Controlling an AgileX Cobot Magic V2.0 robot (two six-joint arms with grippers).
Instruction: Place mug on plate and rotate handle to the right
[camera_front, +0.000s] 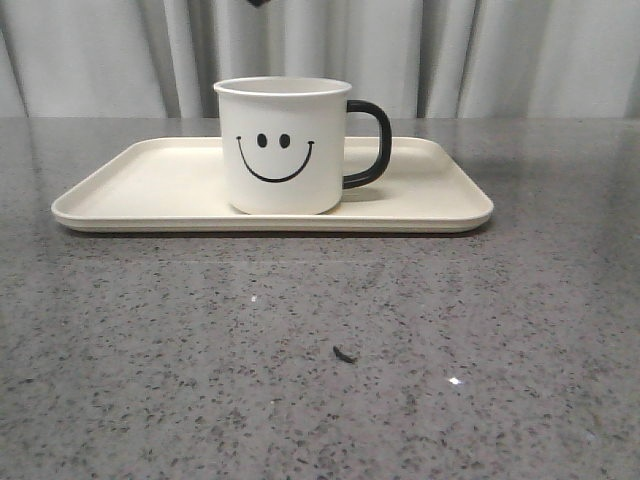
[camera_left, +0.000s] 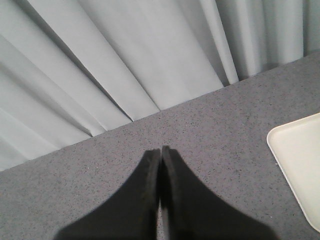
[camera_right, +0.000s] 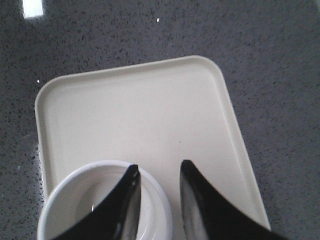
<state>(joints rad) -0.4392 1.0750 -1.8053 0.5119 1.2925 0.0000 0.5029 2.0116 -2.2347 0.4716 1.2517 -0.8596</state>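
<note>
The white mug with a black smiley face stands upright on the cream plate, near its middle. Its black handle points to the right in the front view. In the right wrist view my right gripper is open, well above the mug and plate. One finger lines up over the mug's opening and the other over the plate beside it. The handle is hidden there. My left gripper is shut and empty over bare table, with a corner of the plate off to one side.
The grey speckled table surrounds the plate, with a small dark fleck in front. Pale curtains hang along the far edge. A small dark tip shows at the top edge of the front view.
</note>
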